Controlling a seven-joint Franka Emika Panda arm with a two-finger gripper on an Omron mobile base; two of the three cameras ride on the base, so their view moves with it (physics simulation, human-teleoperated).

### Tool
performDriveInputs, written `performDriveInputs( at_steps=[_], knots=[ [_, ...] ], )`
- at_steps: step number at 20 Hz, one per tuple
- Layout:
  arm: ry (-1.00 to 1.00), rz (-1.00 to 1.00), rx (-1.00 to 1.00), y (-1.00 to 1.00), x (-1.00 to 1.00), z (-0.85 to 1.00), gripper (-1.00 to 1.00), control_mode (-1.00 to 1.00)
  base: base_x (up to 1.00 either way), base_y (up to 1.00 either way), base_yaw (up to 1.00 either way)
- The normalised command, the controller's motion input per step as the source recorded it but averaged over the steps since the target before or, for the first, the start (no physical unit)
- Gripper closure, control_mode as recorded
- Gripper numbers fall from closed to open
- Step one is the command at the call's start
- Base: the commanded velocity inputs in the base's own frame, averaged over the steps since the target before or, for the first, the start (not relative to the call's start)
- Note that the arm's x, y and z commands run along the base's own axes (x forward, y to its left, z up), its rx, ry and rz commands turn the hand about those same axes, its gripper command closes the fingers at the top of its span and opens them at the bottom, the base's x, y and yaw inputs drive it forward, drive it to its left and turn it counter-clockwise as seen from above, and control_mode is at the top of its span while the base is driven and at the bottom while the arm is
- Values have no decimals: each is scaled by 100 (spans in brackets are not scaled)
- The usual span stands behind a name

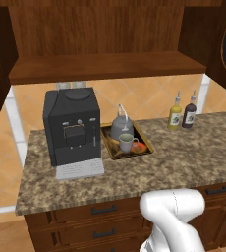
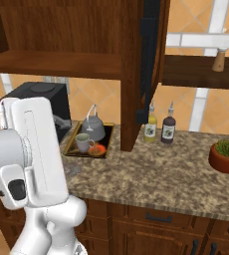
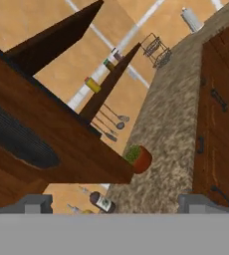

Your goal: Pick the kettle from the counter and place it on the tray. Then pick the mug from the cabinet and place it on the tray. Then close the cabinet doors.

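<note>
Kettle (image 1: 120, 125) and mug (image 1: 127, 142) both on the tray (image 1: 145, 142), cabinet doors open.

On the granite counter (image 1: 174, 162), the tray sits just right of the black coffee machine (image 1: 71, 125); the mug stands in front of the kettle, with a small orange item (image 1: 139, 146) beside it. The cabinet (image 1: 100, 34) shelf above is bare, and the right-hand cabinet door (image 2: 149, 55) stands swung out over the counter, near two bottles (image 1: 182, 113). A potted plant (image 2: 226, 155) sits farther right. The gripper (image 3: 115, 204) has its fingers spread wide, grasping nothing, beside that open door.
</note>
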Motion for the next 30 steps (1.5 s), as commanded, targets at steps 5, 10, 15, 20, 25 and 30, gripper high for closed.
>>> performDriveInputs(
  at_steps=[5,10,15,20,25,30],
  knots=[
    [-2,-1,27,-39,3,23,-100,-100,0,0,0],
    [-11,0,13,-37,15,7,-100,-100,0,0,0],
    [-31,0,0,-37,15,0,-100,-100,0,0,0],
    [-2,0,0,-42,25,1,-100,-100,0,0,0],
    [0,0,2,-38,27,4,-100,-100,0,0,0],
    [0,0,1,-23,30,0,-100,-100,0,0,0]
  ],
)
